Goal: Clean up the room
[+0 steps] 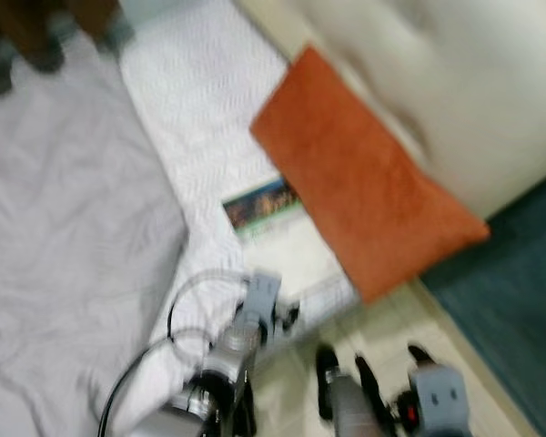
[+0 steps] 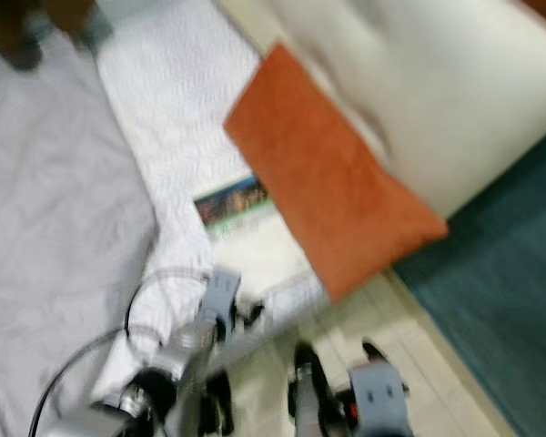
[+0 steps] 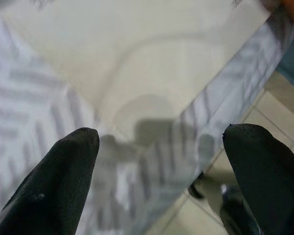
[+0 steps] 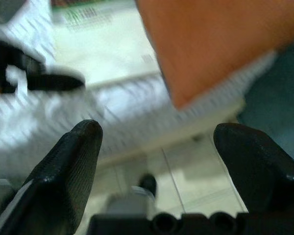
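Covering most of the scene, a bed (image 1: 209, 100) with a white patterned cover stands before the robot, and a grey crumpled sheet (image 1: 64, 228) lies on its left part. Behind the bed is a cream padded headboard (image 1: 455, 82), and at the right a dark green wall (image 1: 519, 300) meets the pale tiled floor (image 1: 391, 323). An orange pillow (image 1: 359, 177) lies tilted at the bed's corner, its lower tip over the edge. Beside it, partly under its edge, a flat cream book or package with a colourful strip (image 1: 262, 205) lies on the cover.

Both head views are blurred. The left gripper (image 3: 159, 147) hovers over the cover near the bed's edge, its fingers (image 3: 63, 181) wide apart and empty. The right gripper (image 4: 154, 142) hangs above the floor just before the bed, fingers (image 4: 255, 161) also apart, holding nothing.
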Controlling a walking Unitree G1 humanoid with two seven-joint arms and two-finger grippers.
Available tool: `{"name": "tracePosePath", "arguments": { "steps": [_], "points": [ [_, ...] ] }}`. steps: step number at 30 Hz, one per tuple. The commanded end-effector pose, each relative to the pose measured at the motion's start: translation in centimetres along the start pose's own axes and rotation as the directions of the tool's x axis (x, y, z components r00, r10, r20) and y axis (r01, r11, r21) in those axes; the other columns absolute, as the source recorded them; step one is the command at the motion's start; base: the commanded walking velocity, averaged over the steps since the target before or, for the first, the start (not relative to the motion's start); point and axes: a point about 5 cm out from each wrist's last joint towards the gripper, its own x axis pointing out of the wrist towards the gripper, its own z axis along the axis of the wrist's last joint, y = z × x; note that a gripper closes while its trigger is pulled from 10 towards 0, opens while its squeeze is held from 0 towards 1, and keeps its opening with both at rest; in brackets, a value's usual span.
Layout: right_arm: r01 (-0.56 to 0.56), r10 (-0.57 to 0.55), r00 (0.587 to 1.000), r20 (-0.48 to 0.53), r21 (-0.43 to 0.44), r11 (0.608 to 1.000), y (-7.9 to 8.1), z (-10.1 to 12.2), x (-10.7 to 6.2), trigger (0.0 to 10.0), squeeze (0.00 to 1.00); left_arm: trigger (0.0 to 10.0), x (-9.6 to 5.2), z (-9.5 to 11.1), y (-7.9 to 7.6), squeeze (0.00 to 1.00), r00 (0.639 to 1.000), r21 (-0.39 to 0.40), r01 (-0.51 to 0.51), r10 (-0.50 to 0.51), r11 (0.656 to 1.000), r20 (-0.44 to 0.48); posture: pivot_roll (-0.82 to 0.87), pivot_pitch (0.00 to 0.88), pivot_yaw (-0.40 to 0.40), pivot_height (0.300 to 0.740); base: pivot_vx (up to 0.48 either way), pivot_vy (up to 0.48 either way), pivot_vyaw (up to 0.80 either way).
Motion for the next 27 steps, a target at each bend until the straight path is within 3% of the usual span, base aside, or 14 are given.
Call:
{"name": "tracePosePath", "arguments": {
  "steps": [1,4,9,15,20,24,27],
  "points": [
    [-0.01,0.01,0.999,-0.033,0.0,1.0,0.6,0.0,-1.5,10.0,0.0,10.0,0.3,0.7,-1.9,0.0,1.0,0.006,0.016,-0.016,1.0,0.018,-0.4,0.643,0.05,0.74,0.0,0.0,0.0],
    [0.0,0.001,0.995,-0.096,0.007,1.0,1.1,0.0,-4.2,10.0,0.0,10.0,0.5,1.4,-1.0,0.0,0.999,-0.016,-0.036,0.036,0.999,0.035,-0.43,0.68,0.041,0.74,0.0,0.0,0.0],
    [-0.015,0.015,0.991,-0.137,-0.001,1.0,1.9,-0.3,-5.7,10.0,0.0,10.0,0.6,2.9,0.4,0.0,0.991,0.013,-0.107,0.105,0.994,0.088,-0.43,0.671,0.044,0.74,0.0,0.0,0.0],
    [-0.008,0.006,0.989,-0.149,-0.009,1.0,1.5,0.1,-6.4,10.0,0.0,10.0,0.5,2.6,1.5,0.0,0.988,0.053,-0.146,0.142,0.988,0.062,-0.46,0.669,0.027,0.74,0.0,0.0,0.0],
    [-0.019,0.016,0.986,-0.164,-0.02,1.0,1.6,0.2,-7.1,10.0,0.0,10.0,0.2,0.7,2.2,0.0,0.985,0.004,-0.169,0.169,0.986,-0.043,-0.48,0.68,0.012,0.74,0.0,0.0,0.0],
    [-0.039,0.034,0.988,-0.15,-0.027,0.999,1.8,0.4,-7.2,10.0,0.0,10.0,0.1,0.0,2.4,0.0,0.983,0.012,-0.168,0.168,0.986,-0.07,-0.49,0.68,0.01,0.74,0.0,0.0,0.0],
    [-0.062,0.053,0.993,-0.106,-0.086,0.994,2.0,0.7,-7.1,10.0,0.0,10.0,0.0,-0.2,2.8,0.0,0.981,-0.01,-0.174,0.173,0.985,-0.084,-0.49,0.675,0.003,0.74,0.0,0.0,0.0]
  ]
}}
